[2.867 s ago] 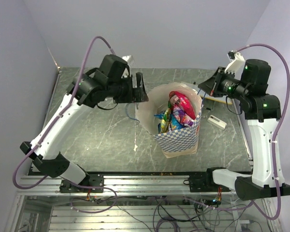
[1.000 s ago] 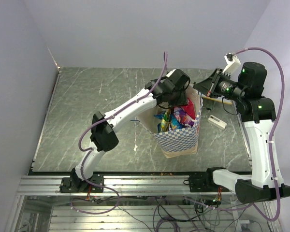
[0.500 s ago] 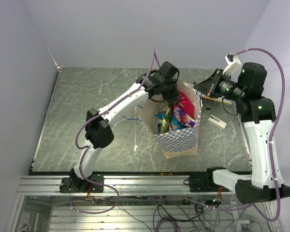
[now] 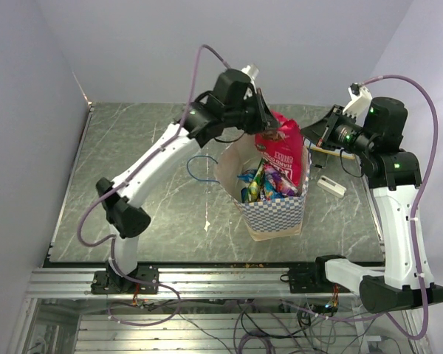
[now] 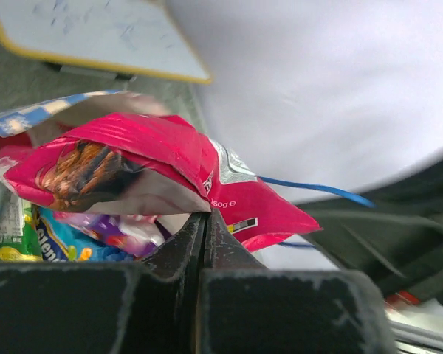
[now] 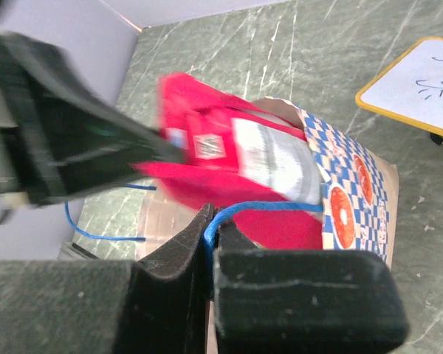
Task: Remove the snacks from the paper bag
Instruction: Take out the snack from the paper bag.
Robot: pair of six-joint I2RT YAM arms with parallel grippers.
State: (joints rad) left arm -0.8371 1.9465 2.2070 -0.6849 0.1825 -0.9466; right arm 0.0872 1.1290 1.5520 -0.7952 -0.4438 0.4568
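Note:
The paper bag [image 4: 277, 210], blue-and-white checkered with orange marks, stands upright at centre right. My left gripper [image 4: 264, 127] is shut on the top edge of a red snack packet [image 4: 282, 151], which hangs above the bag's far rim. In the left wrist view the jaws [image 5: 204, 215] pinch that red packet [image 5: 155, 158], with green [image 5: 7, 221], blue [image 5: 66, 247] and purple [image 5: 118, 225] packets below it in the bag. My right gripper [image 6: 210, 217] is shut on the bag's blue cord handle [image 6: 266, 206], beside the checkered wall [image 6: 354, 192].
A small white block [image 4: 331, 185] lies right of the bag. A yellow-edged whiteboard [image 6: 421, 85] sits behind the bag at far right. The bag's other blue cord handle [image 4: 199, 166] loops out over the marble table to its left.
My left gripper closed on the red packet inside the bag and lifted it up and back above the rim. The right gripper has kept its hold on the cord.

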